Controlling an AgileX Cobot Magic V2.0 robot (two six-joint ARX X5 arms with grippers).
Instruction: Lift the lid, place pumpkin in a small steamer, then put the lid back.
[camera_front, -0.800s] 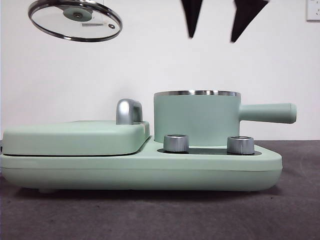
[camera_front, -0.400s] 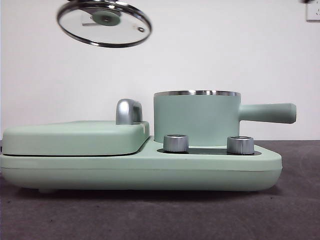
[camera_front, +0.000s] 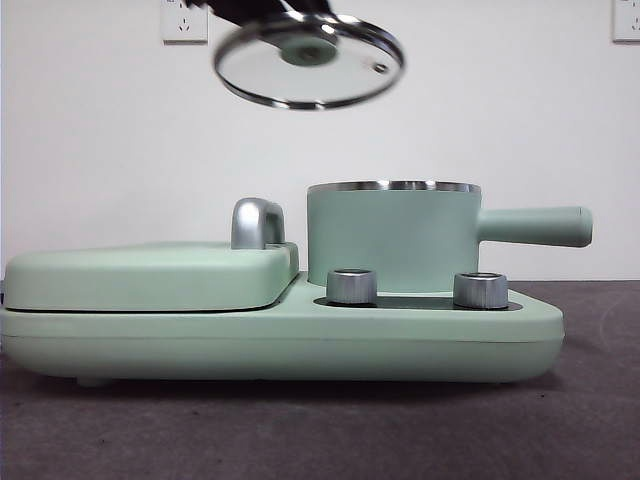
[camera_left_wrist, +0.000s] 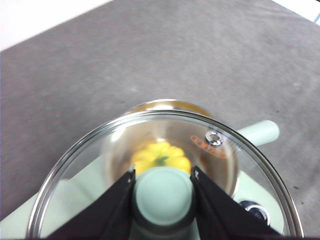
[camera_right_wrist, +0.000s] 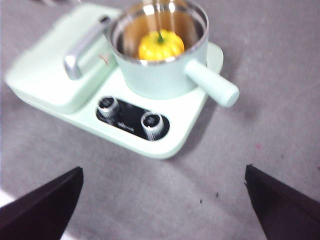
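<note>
The glass lid (camera_front: 308, 60) hangs tilted in the air, above and a little left of the small steamer (camera_front: 395, 235). My left gripper (camera_left_wrist: 162, 175) is shut on the lid's mint-green knob (camera_left_wrist: 162, 195); in the front view it shows as a dark shape (camera_front: 262, 10) at the top edge. Through the glass I see the yellow pumpkin (camera_left_wrist: 161, 157) on the steamer's floor. The right wrist view shows the pumpkin (camera_right_wrist: 160, 45) inside the open steamer (camera_right_wrist: 160, 75), stem up. My right gripper (camera_right_wrist: 161, 172) is open, high above the table in front of the appliance.
The steamer stands on a mint-green appliance base (camera_front: 300, 340) with two steel dials (camera_front: 352, 286) (camera_front: 481, 290). To its left lies the flat hinged cover (camera_front: 150, 275) with a silver handle (camera_front: 257, 222). The steamer's long handle (camera_front: 535, 226) points right. Grey table surrounds the base.
The lid, held by my left gripper, has travelled right from the far upper left toward the steamer. The right gripper's black jaws left the front view a second ago.
</note>
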